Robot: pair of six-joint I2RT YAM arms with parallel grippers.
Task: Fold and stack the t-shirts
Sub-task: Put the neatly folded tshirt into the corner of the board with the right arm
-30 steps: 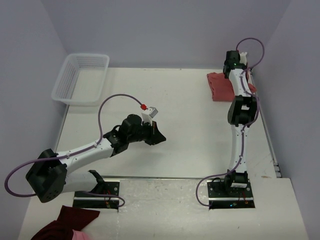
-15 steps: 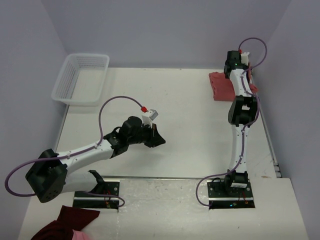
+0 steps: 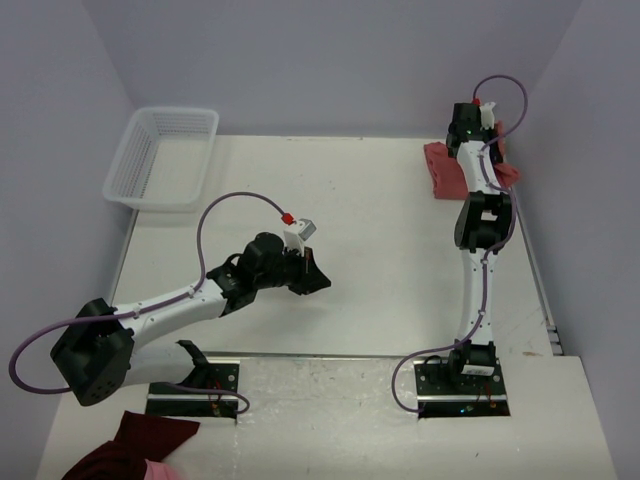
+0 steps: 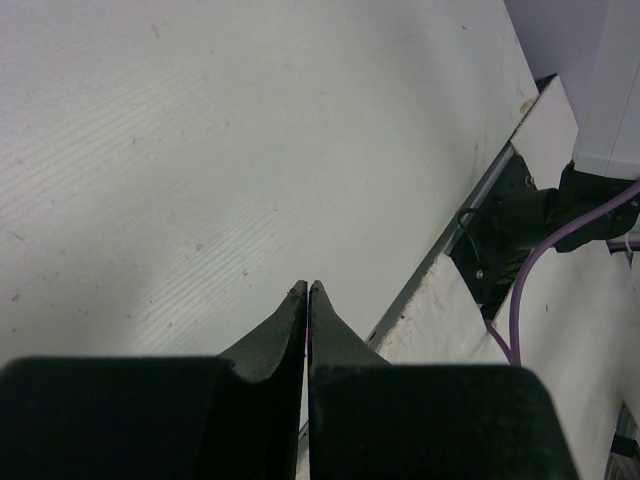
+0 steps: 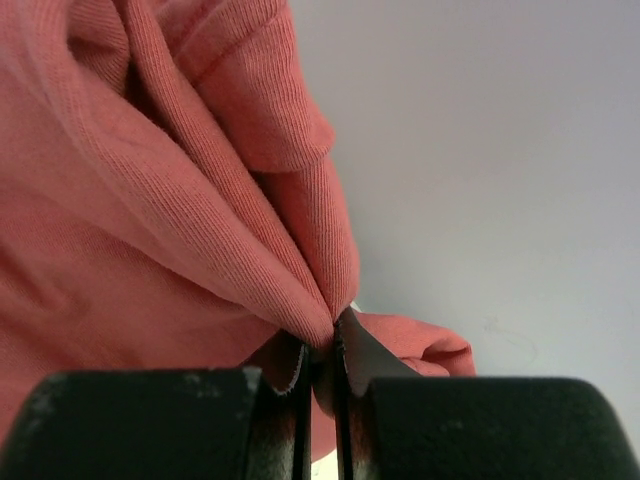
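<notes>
white tabletop [image 3: 380, 250] between pale lilac walls. salmon-red cotton t-shirt [image 3: 440, 172] bunched at far right corner of table, partly hidden by right arm. right gripper [image 5: 322, 348] nearly closed, pinching fold of t-shirt fabric between black fingertips; cloth fills upper left of wrist view. left gripper [image 4: 307, 296] fully closed, empty, tips together over bare table, left of centre. white plastic mesh basket [image 3: 130, 165] at far left corner. dark maroon cloth bundle [image 3: 140, 445] with pink patch beside left arm base.
</notes>
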